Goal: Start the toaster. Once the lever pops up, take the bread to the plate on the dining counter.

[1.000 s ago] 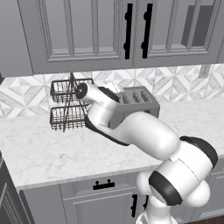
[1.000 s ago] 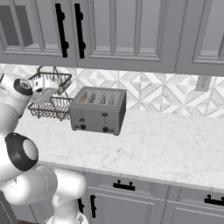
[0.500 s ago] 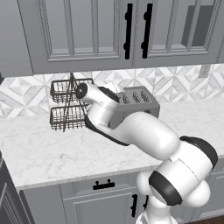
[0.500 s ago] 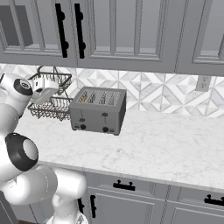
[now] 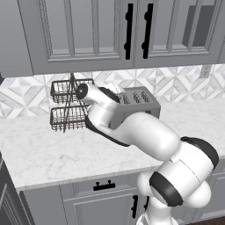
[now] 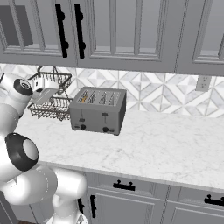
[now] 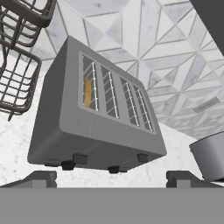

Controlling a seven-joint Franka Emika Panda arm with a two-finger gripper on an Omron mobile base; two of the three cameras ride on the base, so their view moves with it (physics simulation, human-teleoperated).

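In the left base view, my white arm rose from five o'clock and reached toward ten o'clock, over the marble table (image 5: 39, 149). The silver toaster (image 5: 139, 102) sat at the centre, partly hidden behind the arm, near the tiled wall. A black wire basket rack (image 5: 66, 105) stood at its nine o'clock side.

In the right base view, I saw the toaster (image 6: 99, 110) just left of centre on the table (image 6: 166, 148), its levers and knobs facing me. The rack (image 6: 52, 98) stood just beside it at nine o'clock, with my hand (image 6: 43, 89) in front of the rack.

In the hand view, the toaster (image 7: 87, 131) sat tilted at centre, and the bread (image 7: 87, 92) rested in its leftmost slot. My hand (image 7: 109, 179) was spread wide, gripping nothing, both tips apart from the toaster.
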